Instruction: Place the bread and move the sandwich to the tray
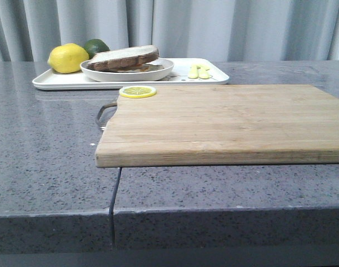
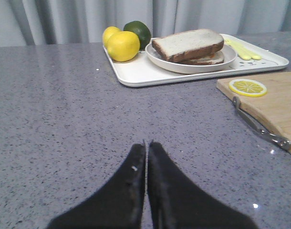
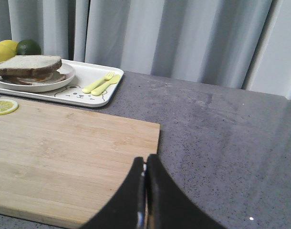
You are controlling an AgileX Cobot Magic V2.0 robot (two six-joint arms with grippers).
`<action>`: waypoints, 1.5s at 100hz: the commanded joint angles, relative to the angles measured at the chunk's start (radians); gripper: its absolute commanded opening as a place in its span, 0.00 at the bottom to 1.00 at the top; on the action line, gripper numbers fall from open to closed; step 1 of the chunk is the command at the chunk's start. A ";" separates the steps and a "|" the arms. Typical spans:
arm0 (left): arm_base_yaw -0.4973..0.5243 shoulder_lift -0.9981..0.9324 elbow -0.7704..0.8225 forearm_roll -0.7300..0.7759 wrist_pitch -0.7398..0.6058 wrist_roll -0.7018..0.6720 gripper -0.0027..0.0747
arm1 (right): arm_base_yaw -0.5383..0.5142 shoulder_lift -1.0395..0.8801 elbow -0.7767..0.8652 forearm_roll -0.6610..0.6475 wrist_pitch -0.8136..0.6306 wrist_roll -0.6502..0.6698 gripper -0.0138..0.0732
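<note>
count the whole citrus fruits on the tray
3: two yellow lemons side by side and a green lime behind them, all at the left end of the tray. The lemon slice lies on the wooden board, not counted.

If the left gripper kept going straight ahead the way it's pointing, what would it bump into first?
Probably the tray. The left gripper, shut and empty, points across bare countertop toward the tray's near edge, by the lemon. Depth is hard to judge; it may skim the counter first.

A dark grey speckled stone countertop (image 1: 47, 144) fills the foreground, a thin seam (image 1: 115, 194) running to its front edge. Behind the countertop hang pale grey pleated curtains (image 1: 214, 28), evenly and softly lit.
</note>
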 commanded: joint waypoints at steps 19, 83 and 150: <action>-0.006 -0.129 0.062 0.347 -0.114 -0.306 0.01 | -0.006 0.013 -0.024 -0.008 -0.072 0.000 0.02; 0.114 -0.268 0.201 0.373 -0.100 -0.321 0.01 | -0.006 0.013 -0.024 -0.008 -0.071 0.000 0.02; 0.114 -0.266 0.201 0.384 -0.114 -0.321 0.01 | -0.006 0.013 -0.024 -0.008 -0.071 0.000 0.02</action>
